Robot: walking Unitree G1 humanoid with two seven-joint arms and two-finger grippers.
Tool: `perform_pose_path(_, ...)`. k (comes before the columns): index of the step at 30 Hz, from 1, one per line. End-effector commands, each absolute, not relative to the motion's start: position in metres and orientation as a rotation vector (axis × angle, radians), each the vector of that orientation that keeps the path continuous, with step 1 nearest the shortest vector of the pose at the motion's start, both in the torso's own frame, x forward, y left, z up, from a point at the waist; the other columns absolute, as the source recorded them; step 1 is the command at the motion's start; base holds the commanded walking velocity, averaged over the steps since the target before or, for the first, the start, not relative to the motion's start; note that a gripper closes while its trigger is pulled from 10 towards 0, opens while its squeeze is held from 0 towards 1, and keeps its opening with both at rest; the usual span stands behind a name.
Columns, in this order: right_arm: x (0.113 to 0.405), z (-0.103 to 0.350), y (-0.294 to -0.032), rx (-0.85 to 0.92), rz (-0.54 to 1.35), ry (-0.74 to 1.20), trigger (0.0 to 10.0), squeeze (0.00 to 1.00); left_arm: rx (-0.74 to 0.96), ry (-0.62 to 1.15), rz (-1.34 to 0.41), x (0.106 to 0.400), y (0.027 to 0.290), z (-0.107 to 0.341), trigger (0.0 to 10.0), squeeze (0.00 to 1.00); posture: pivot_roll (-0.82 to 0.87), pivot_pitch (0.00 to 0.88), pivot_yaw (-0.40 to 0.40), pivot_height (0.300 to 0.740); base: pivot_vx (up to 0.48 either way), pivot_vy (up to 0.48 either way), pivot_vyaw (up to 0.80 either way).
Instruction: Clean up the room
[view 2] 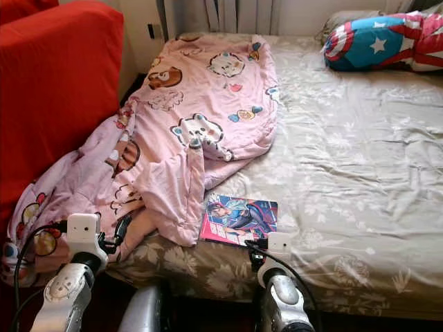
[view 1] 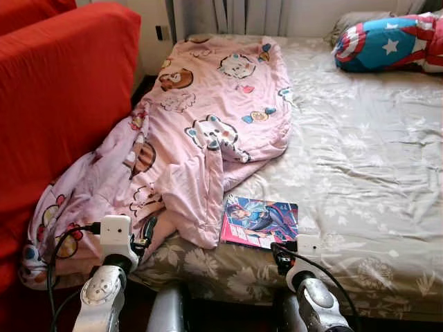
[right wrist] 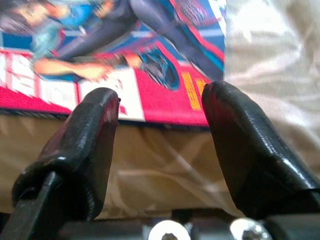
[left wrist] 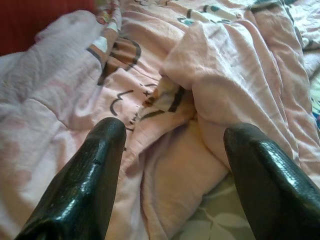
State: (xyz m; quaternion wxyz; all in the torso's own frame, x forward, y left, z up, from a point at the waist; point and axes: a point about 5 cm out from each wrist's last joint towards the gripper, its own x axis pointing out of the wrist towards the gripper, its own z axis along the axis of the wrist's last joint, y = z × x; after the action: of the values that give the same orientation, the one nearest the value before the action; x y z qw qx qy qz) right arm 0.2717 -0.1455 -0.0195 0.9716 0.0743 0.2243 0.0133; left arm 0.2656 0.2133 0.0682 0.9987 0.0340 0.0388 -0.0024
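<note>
One bed (view 1: 374, 159) with a grey flower-print sheet runs from the near edge of the scene to the far wall, and on its left half lies one crumpled pink blanket (view 1: 201, 117) printed with cartoon animals, trailing off the near-left corner of the mattress toward one red sofa (view 1: 62, 90) that stands just to the left. One comic book (view 1: 259, 221) with a bright red, blue and white cover lies flat on the sheet near the bed's near edge, its left side touching the hanging fold of the blanket. At the far right corner rests one cushion (view 1: 387, 41) in blue, red and white with a white star. Two silver arms reach in from the near side. The left pincer (left wrist: 172, 150) hovers low over the blanket's near-left folds, its two black fingers (left wrist: 95, 170) spread well apart with pink cloth between and below them but nothing gripped. The right pincer (right wrist: 162, 120) sits at the near edge of the bed just short of the comic book, its two fingers (right wrist: 95, 135) also apart, their tips level with the book's near edge, with the floral sheet beneath them. Curtains (view 1: 235, 15) hang at the far wall behind the bed.
</note>
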Motion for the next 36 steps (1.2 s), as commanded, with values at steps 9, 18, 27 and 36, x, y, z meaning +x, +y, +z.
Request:
perform_pose_path(9,0.282,-0.010,-0.148,0.283,-0.018,0.408,10.0,1.00,0.090,0.109,0.006,0.253,0.222,0.069,10.0,0.00,0.21,0.160,0.033,0.569,0.000,0.000,0.00)
perform_pose_path(18,0.294,0.001,-0.155,0.310,-0.037,0.360,10.0,0.00,0.115,0.133,0.022,0.241,0.233,0.071,10.0,0.00,0.25,0.179,0.050,0.569,0.000,0.000,0.00)
perform_pose_path(27,0.292,-0.001,-0.163,0.335,-0.062,0.374,10.0,0.00,0.134,0.158,0.024,0.234,0.238,0.072,10.0,0.00,0.26,0.195,0.066,0.569,0.000,0.000,0.00)
perform_pose_path(36,0.287,-0.007,-0.172,0.429,-0.105,0.387,10.0,0.00,0.148,0.179,0.026,0.226,0.242,0.072,10.0,0.00,0.27,0.213,0.077,0.569,0.000,0.000,0.00)
